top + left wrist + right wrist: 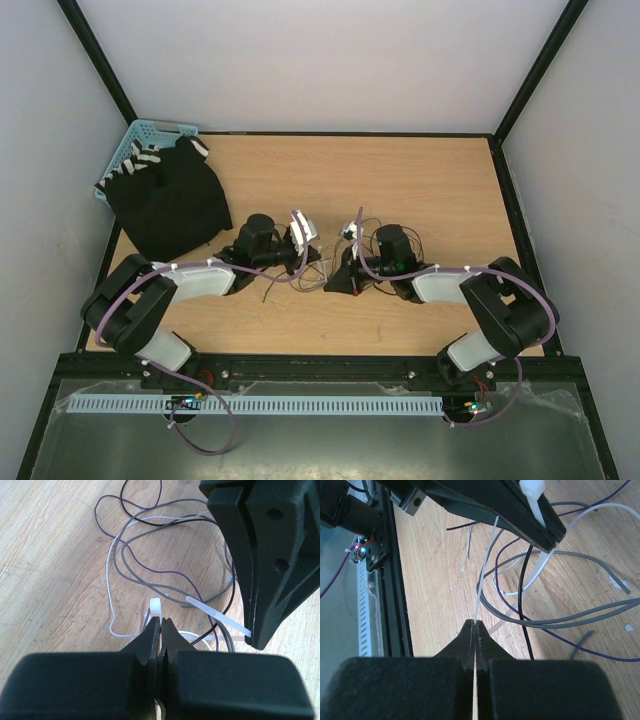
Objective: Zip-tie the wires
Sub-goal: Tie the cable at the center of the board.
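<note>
Operator: Where do the wires sit from my claws?

Spotter: Under and between them. The wires (grey, purple, black and white strands, all thin) lie in loose loops on the worktop. They sit in the gap where your two claws meet, with more loops spilling toward your right side.

Operator: And the claws?

Spotter: Both are pinched tight. Your left claw has the blocky head of the white zip tie nipped at its tips. Your right claw grips a thin white strip, which I take for the tie's tail.

Operator: Which way does the tie run?

Spotter: Its long axis runs across from one claw to the other, beneath the tangle, passing under a couple of grey strands. The tail end is at your right claw, so I'd judge the pull is yours to make with the right, away from the left along that line. I cannot tell whether the strap really loops round the bundle, so check that first.
</note>
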Tool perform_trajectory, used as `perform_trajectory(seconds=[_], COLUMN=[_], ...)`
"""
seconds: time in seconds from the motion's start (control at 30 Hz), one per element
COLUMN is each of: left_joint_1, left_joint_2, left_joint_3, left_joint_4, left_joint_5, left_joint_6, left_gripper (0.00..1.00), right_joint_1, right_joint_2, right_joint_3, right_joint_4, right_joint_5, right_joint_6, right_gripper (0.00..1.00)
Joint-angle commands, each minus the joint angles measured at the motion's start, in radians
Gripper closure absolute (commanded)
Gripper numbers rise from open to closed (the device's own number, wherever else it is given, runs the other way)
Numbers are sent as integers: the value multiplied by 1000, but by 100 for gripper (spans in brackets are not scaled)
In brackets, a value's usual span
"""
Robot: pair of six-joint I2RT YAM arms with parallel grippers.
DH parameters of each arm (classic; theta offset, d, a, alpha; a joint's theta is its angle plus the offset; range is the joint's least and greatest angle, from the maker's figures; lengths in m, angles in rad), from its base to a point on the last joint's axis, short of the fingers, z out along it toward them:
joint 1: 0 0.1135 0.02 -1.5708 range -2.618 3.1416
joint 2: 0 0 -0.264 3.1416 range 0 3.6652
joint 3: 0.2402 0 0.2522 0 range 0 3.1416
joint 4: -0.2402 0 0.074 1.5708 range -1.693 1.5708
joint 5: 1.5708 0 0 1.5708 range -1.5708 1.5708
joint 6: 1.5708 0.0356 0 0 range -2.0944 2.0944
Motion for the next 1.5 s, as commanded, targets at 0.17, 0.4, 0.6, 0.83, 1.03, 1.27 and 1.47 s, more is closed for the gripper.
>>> perform_trajectory(seconds=[0.17, 0.4, 0.6, 0.83, 1.03, 1.27, 1.47], left_joint_1=[-18, -27, -34, -38, -46, -51, -49], left_joint_2=[-17, 10, 17, 19, 26, 27, 40], left_joint_3=[-71, -111, -122, -135, -143, -149, -150], left_joint_4=[157, 274, 292, 342, 364, 370, 385], left_joint_5=[-37, -56, -72, -80, -81, -91, -85], left_joint_6=[112, 149, 168, 185, 194, 198, 180], left_gripper=[100, 100, 100, 100, 100, 100, 100], right_joint_1=[7, 8, 10, 14, 17, 18, 19], right_joint_2=[35, 49, 59, 64, 67, 63, 53], right_joint_3=[20, 21, 12, 14, 17, 14, 12], right_joint_4=[-26, -25, 10, 12, 13, 11, -8], right_joint_5=[-64, -77, -94, -94, -94, -83, -71], right_joint_6=[-12, -11, 10, 10, 12, 6, -12], right_gripper=[100, 100, 100, 100, 100, 100, 100])
